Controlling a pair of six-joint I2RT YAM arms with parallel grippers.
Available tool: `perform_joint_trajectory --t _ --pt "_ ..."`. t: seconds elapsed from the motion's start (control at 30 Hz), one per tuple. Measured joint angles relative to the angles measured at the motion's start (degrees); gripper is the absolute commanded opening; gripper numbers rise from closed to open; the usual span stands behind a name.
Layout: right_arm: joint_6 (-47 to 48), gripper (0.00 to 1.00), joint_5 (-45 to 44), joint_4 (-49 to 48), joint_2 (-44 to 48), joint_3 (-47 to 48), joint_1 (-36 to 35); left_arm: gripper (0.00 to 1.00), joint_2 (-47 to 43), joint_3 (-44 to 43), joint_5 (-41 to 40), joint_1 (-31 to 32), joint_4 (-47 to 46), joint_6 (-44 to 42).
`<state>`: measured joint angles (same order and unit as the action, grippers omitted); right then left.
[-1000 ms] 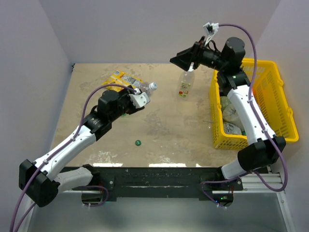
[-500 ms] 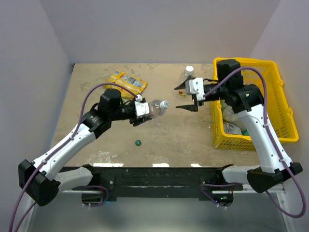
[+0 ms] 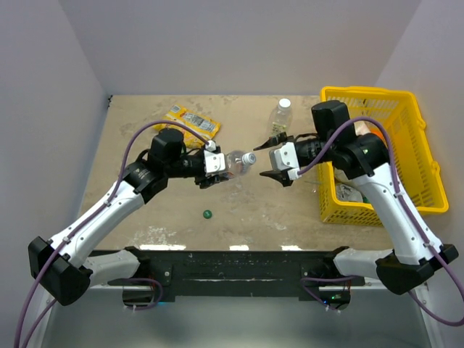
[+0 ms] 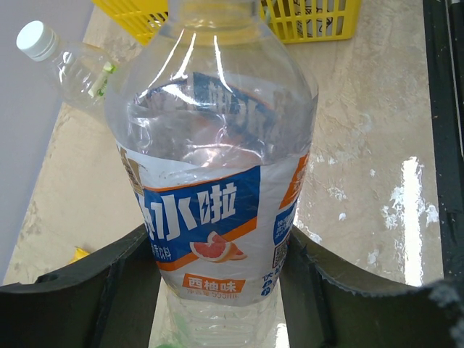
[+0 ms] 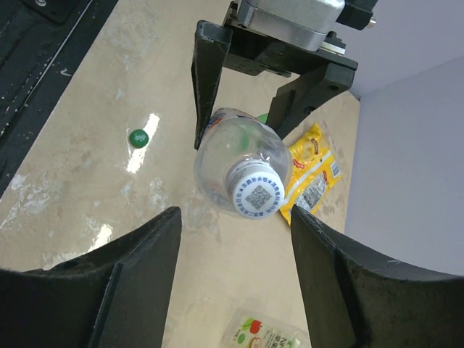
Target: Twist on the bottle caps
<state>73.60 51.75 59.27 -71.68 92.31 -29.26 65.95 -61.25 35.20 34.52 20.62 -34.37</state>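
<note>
Two ways this goes wrong imo: the right end effector (image 5: 233, 215), jaws apart and empty, pinches the white cap (image 5: 254, 194) off-centre because the bottle hangs tilted. Or the twist spins the whole clear bottle (image 4: 217, 167) inside the left end effector (image 4: 217, 279), which is clamped round its label. The cap sits on the bottle neck above the table (image 3: 239, 210), just ahead of the right fingers (image 5: 148, 254) and lined up with their gap, touching neither.

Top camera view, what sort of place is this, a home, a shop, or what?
Likely a robot lab test cell: left arm and right arm bolted to a rail at the table edge, bare walls boxing it in, staged props like a yellow basket and labelled bottle.
</note>
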Motion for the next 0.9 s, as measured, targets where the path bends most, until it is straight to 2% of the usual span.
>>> perform_joint_trajectory --t 0.33,0.7,0.9 --pt "-0.2 0.57 -0.3 -1.6 -2.0 0.5 -0.5 0.00 0.3 -0.2 0.6 0.0 2.4 -4.1" --pt "6.4 0.50 -1.6 3.9 -4.9 3.3 -3.1 0.00 0.7 -0.3 0.6 0.0 2.9 -5.7" --pt "8.3 0.43 -1.9 5.2 -5.7 3.7 -3.5 0.00 0.7 -0.3 0.5 0.0 2.8 -5.8"
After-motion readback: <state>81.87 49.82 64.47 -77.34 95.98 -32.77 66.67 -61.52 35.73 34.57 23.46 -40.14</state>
